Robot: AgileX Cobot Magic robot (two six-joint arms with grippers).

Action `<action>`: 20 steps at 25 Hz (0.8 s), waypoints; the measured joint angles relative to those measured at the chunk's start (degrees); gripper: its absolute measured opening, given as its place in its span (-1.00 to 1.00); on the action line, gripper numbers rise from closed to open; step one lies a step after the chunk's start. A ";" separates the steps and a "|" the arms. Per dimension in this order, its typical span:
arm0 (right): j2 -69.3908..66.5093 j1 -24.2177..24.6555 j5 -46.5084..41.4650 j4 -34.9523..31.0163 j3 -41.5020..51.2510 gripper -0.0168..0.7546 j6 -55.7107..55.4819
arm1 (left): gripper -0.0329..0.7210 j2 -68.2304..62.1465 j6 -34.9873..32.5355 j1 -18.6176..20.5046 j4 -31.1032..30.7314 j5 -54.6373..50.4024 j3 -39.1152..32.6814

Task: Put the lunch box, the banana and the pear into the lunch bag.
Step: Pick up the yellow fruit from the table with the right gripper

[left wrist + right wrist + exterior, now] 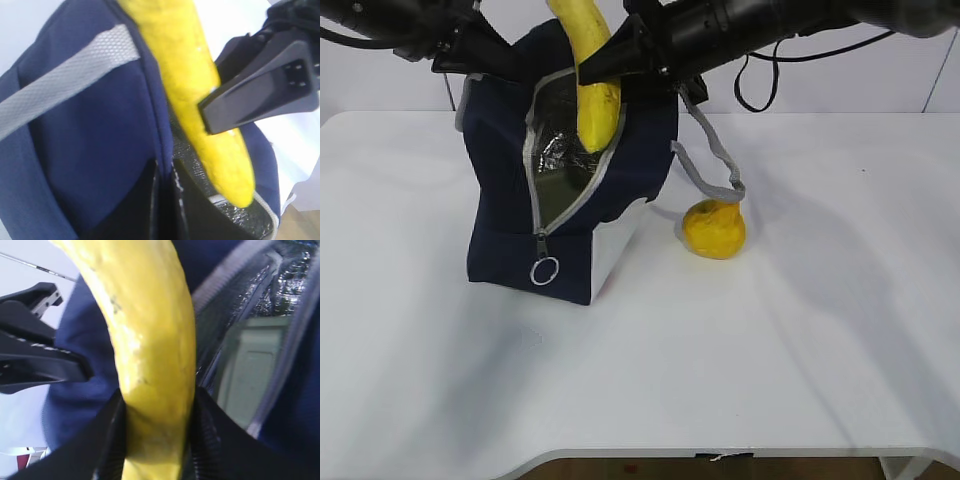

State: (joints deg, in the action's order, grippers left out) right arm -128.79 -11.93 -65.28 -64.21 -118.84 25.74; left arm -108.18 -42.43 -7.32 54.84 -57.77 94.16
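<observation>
The navy lunch bag (500, 210) stands left of centre with its zipper open and the foil lining showing. My left gripper (165, 200) is shut on the bag's upper fabric edge (90, 140). My right gripper (157, 410) is shut on the yellow banana (150, 330), which hangs upright with its lower end inside the bag's mouth (598, 110). The pale green lid of the lunch box (250, 375) shows inside the bag. The lumpy yellow pear (713, 228) lies on the table just right of the bag, touched by neither gripper.
A grey webbing handle (715, 160) hangs off the bag's right side, down toward the pear. The zipper's ring pull (544, 271) dangles at the bag's front corner. The white table (770, 350) stretches to the front and right, with its front edge near the bottom.
</observation>
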 joint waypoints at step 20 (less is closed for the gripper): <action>-2.37 -0.49 -1.79 10.72 -0.44 -0.23 -1.80 | -0.92 0.00 -0.04 0.00 -0.10 -0.02 0.00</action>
State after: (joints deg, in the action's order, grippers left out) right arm -131.15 -12.43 -67.07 -53.49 -119.29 23.93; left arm -108.18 -42.46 -7.32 54.74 -57.79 94.16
